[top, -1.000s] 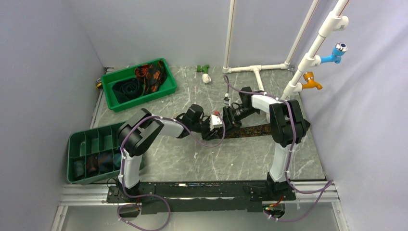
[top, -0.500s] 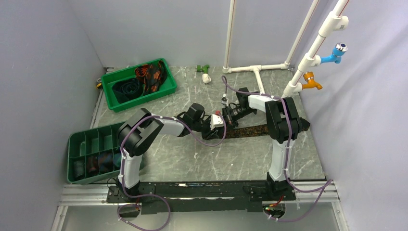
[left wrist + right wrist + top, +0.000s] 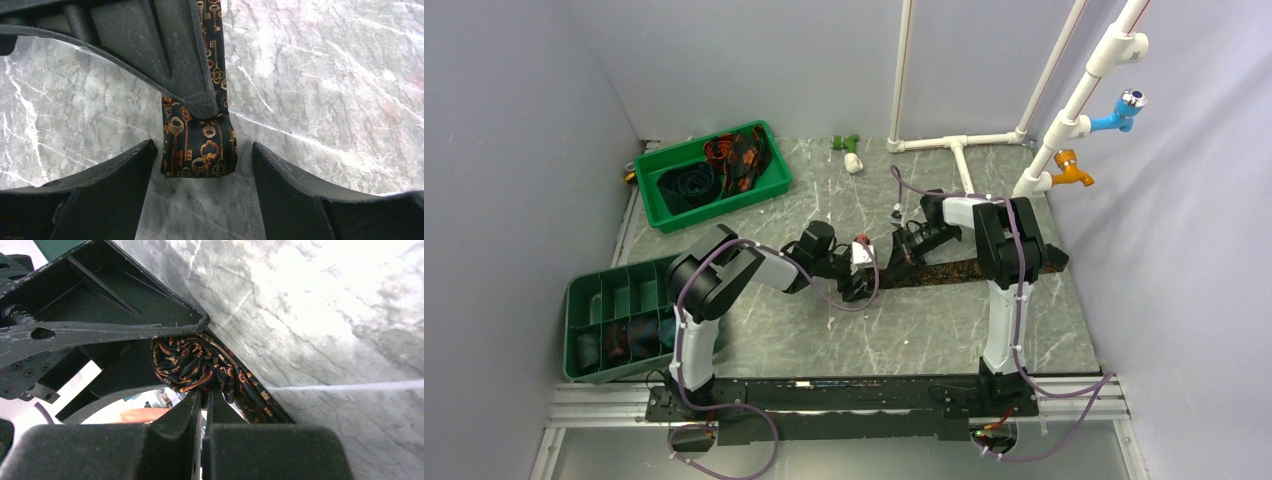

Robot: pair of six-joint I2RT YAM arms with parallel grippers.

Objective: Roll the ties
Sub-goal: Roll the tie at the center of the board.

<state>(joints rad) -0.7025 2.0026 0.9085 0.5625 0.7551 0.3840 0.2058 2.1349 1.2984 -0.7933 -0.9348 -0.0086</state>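
Observation:
A dark tie (image 3: 969, 267) with an orange key print lies stretched across the marble table toward the right. Its near end (image 3: 200, 145) is folded over into a small curl (image 3: 190, 365). My right gripper (image 3: 202, 396) is shut on that curl, pinching the cloth at its tips (image 3: 896, 262). My left gripper (image 3: 203, 148) is open; its fingers (image 3: 120, 185) flank the folded end without touching it. In the top view the left gripper (image 3: 856, 283) sits just left of the right one. Other ties (image 3: 736, 155) lie piled in the green tray (image 3: 769, 190) at the back left.
A green compartment tray (image 3: 584, 295) at the left edge holds rolled ties (image 3: 629, 338). White pipes (image 3: 959, 150) with blue (image 3: 1124, 112) and orange taps (image 3: 1072, 168) stand at the back right. A small green-white fitting (image 3: 850, 150) lies near the back wall. Purple cables (image 3: 844, 300) hang off both arms.
My left gripper has opened and drawn back a little to the left. My right gripper has closed on the tie's curled end and stayed shut.

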